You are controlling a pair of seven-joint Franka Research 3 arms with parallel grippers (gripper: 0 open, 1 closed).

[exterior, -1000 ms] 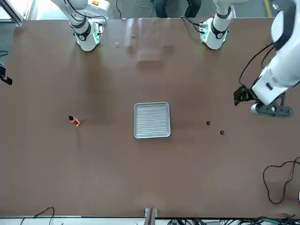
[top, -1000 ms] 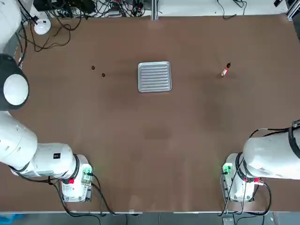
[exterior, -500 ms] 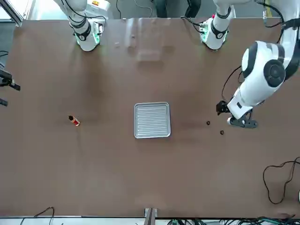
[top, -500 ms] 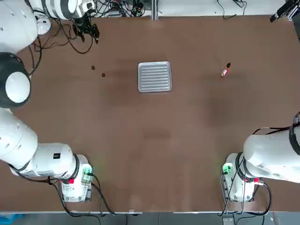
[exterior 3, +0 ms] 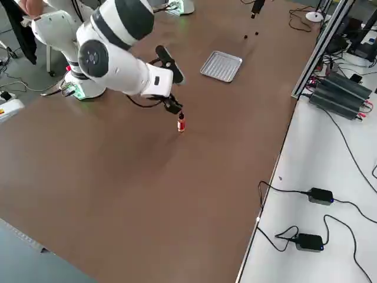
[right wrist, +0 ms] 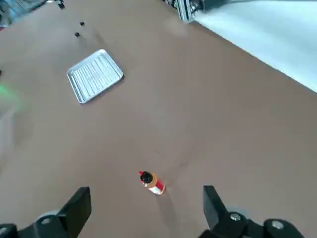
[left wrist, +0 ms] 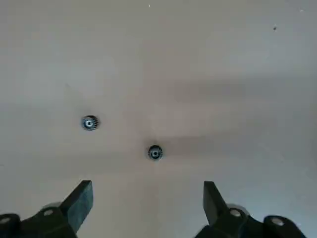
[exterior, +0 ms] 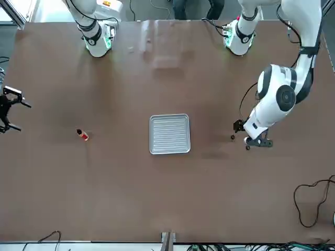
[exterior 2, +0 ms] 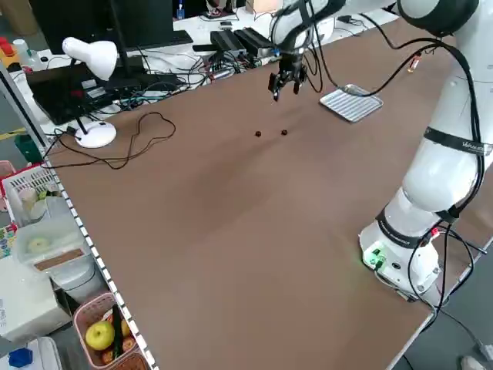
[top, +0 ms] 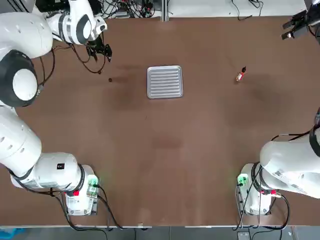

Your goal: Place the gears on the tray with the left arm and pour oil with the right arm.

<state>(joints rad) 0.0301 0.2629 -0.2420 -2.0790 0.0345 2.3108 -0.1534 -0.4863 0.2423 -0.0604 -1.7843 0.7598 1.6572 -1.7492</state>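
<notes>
Right, I've got the left gripper (left wrist: 147,198) hanging above the two gears (left wrist: 155,152), its fingers (left wrist: 79,201) spread wide apart with nothing between them. In the left wrist view one gear sits just ahead of the gap and the second gear (left wrist: 89,123) lies off to one side of it, the pair near each other but apart, both flat on the brown worktop (top: 165,150). From overhead, the left gripper (top: 101,51) is out over the far left part of the worktop, and only one gear (top: 110,79) shows beside it; I can't pick out the other there. The tray (top: 165,81) lies flat at mid-width toward the far side, well to the right of the gears, and it's bare. The oil (top: 240,75) stands farther right again, well apart from the tray. My right gripper (right wrist: 147,208) is up over the far right corner of the worktop, fingers (right wrist: 77,208) held wide apart, with the oil (right wrist: 151,182) visible on the worktop below them, untouched. In the front view the left gripper (exterior: 238,126) hangs just beside a gear (exterior: 232,137).
</notes>
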